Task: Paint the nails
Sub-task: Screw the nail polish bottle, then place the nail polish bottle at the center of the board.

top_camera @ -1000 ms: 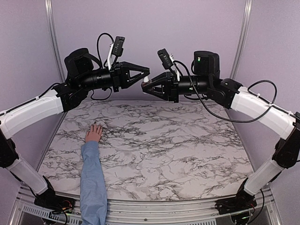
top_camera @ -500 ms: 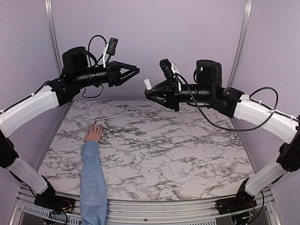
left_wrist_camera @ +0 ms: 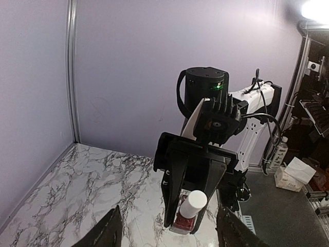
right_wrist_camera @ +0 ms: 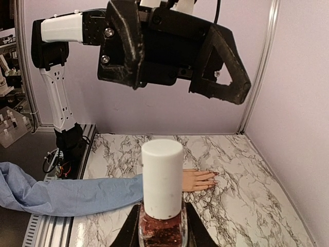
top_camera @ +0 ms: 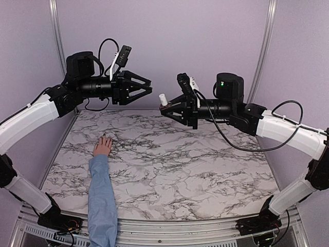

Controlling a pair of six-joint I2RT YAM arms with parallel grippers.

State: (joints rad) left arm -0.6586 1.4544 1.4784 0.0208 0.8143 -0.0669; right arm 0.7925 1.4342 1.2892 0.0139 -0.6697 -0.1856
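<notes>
Clamps a white-capped polish bottle (top_camera: 162, 98) in the closed right gripper (top_camera: 165, 107), high above the middle of the marble table (top_camera: 180, 154). Faces it with the left gripper (top_camera: 148, 88) spread wide above the middle too, gripping nothing. Shows the nails (top_camera: 106, 137), barely visible, on a blue-sleeved hand (top_camera: 103, 147) lying flat on the table's left side.

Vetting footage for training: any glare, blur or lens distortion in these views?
Top external: the wide-angle lens bows the frame posts; lighting is even. Left wrist: blown-out lamp glare at top right. Right wrist: nail polish bottle close and sharp, no glare.
</notes>
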